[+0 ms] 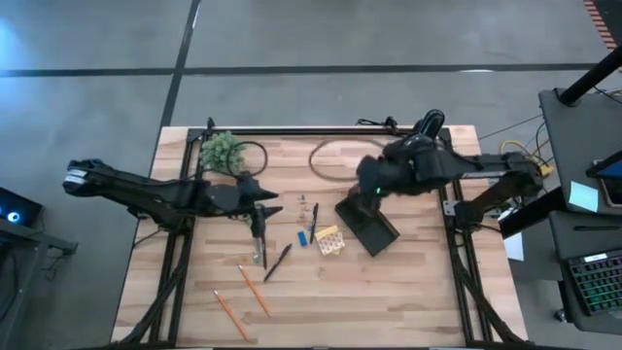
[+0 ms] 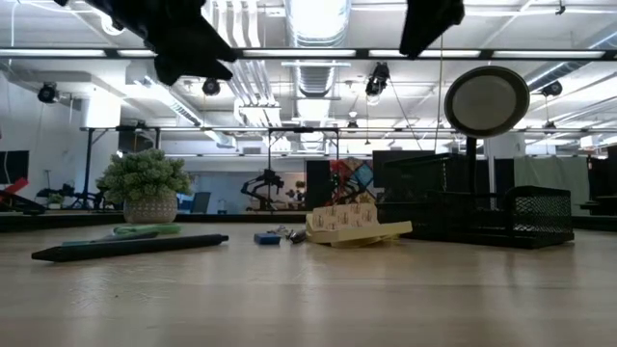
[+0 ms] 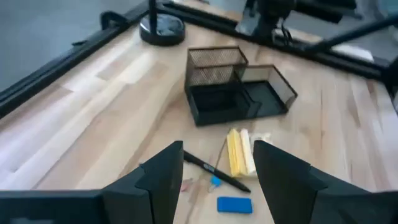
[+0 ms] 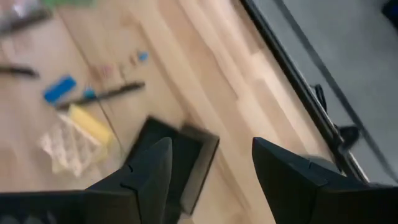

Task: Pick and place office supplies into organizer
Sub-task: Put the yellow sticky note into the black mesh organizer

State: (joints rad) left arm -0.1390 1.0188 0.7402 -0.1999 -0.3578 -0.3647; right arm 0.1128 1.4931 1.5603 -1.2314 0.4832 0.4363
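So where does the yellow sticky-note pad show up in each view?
High view: sticky-note pad at table centre, just left of the organizer.
Low view: pad mid-picture, left of the organizer.
Left wrist view: pad between the fingers, nearer than the organizer.
Right wrist view: pad beside the organizer.
Shared landmark: the organizer.

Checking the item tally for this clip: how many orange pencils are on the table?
2. One pencil lies near the table's front edge, left of centre; the other pencil lies just beyond it, farther from the front-left corner. Neither is in the organizer. None appears hidden.
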